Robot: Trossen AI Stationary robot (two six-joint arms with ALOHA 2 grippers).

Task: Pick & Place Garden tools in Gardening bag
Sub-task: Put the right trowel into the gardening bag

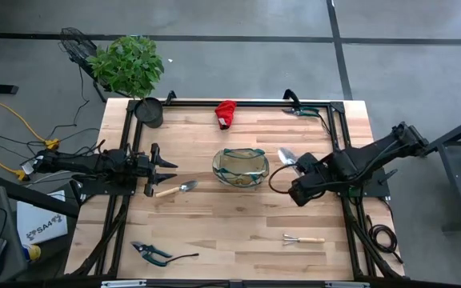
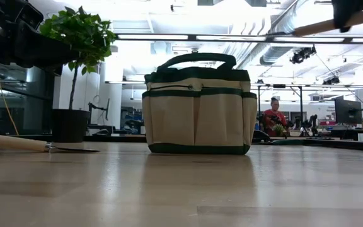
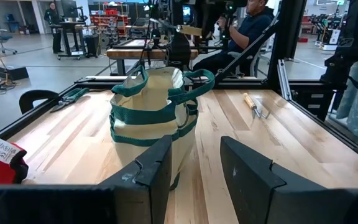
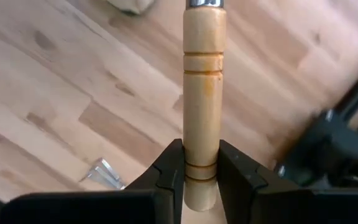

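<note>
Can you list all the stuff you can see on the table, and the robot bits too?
gardening bag: one, tan with green trim, table middle
trowel: one, silver blade, wooden handle, held above the table right of the bag
small trowel: one, wooden handle, lying left of the bag
mini rake: one, wooden handle, front right
pruners: two, green-black, one front left, one back right
red glove: one, back edge
black pot: one, holds a green plant, back left corner
left end effector: open, empty, left of the bag
right end effector: shut on the trowel handle

Wooden table (image 1: 238, 224): bag (image 1: 241, 167), pruners (image 1: 152, 254), rake (image 1: 303, 239).
</note>
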